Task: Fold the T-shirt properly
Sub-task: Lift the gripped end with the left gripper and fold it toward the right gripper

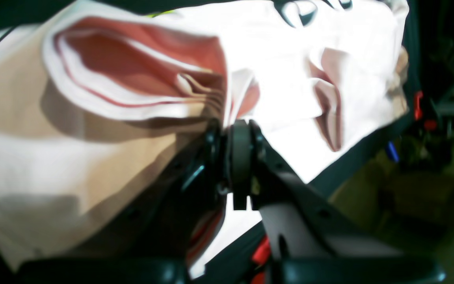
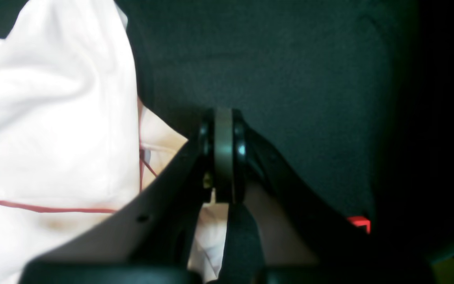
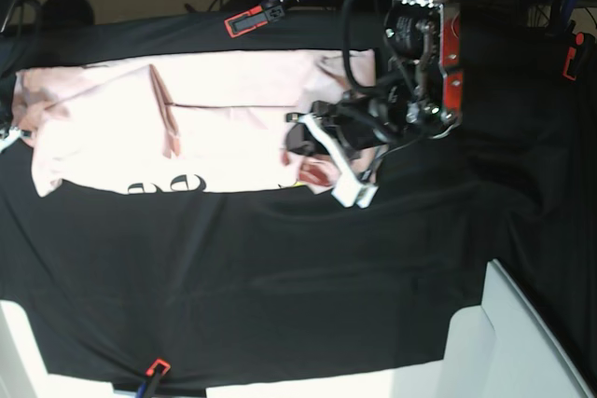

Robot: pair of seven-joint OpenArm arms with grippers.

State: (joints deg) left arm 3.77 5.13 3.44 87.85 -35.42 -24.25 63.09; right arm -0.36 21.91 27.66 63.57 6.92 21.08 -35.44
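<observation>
Left wrist view: the left hand point(image 1: 229, 130) grips the pink T-shirt point(image 1: 132, 157), which lies partly folded (printed eyes peeking out) on the black tablecloth point(image 3: 280, 286); the right hand point(image 2: 224, 118) is closed.

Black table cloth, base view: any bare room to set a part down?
Black cloth: broad bare patch between the T-shirt's edge with the printed eyes and the white panels. Crowded at the shirt's right end, under the left hand.
</observation>
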